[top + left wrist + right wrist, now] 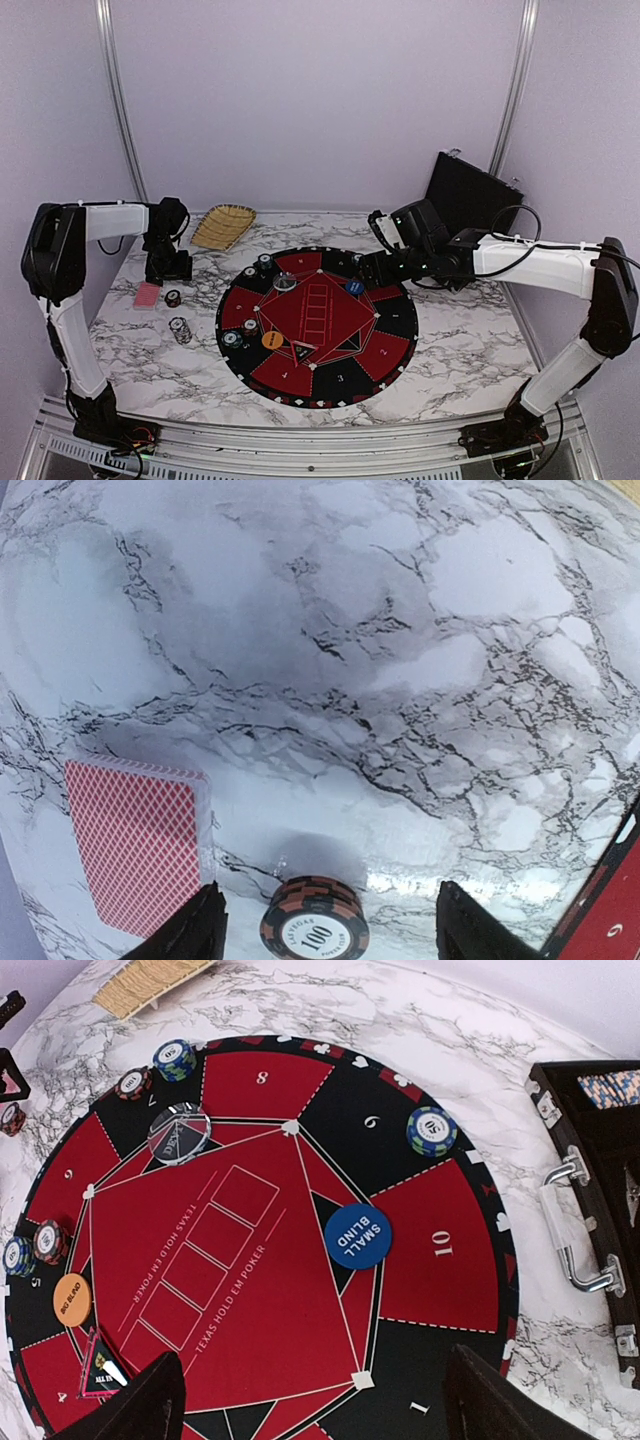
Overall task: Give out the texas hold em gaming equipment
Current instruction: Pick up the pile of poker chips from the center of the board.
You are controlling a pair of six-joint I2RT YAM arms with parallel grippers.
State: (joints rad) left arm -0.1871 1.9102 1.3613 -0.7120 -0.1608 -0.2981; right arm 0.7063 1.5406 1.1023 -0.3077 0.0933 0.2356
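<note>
**Poker gear laid out on marble as two arms hang over the play**

A white, black-veined marble surface [460, 350] carries a big round red-and-black mat [395, 322], which lies at its middle and reaches almost to the near edge. A black case [470, 195] sits at the far right corner, just off the mat's rim. A woven yellow tray [223, 226] lies along the far edge, left of centre.

The right arm reaches in from the right edge. The right gripper [315, 1370] hangs over the far right part of the mat, fingers wide apart with nothing between them. The left gripper [168, 270] points down near the far left corner, its fingers also apart. A short chip stack marked 100 [314, 935] stands on the bare surface between them, touching neither.

Just beside that stack, toward the left edge, lies a deck of pink-red-backed cards [135, 850], close to one finger. A taller chip stack [180, 330] stands closer to the near edge, between the deck and the mat.

On the mat, two chip stacks [175, 1058] stand side by side at the far left rim. Another pair of stacks [48, 1242] stands at the left rim, and a single blue-edged stack [432, 1131] at the far right. Three discs lie flat there:
- a clear disc [180, 1132] near the far left pair
- a blue "Small Blind" disc [358, 1236] right of centre
- an orange "Big Blind" disc [72, 1300] just beside the left pair
</note>
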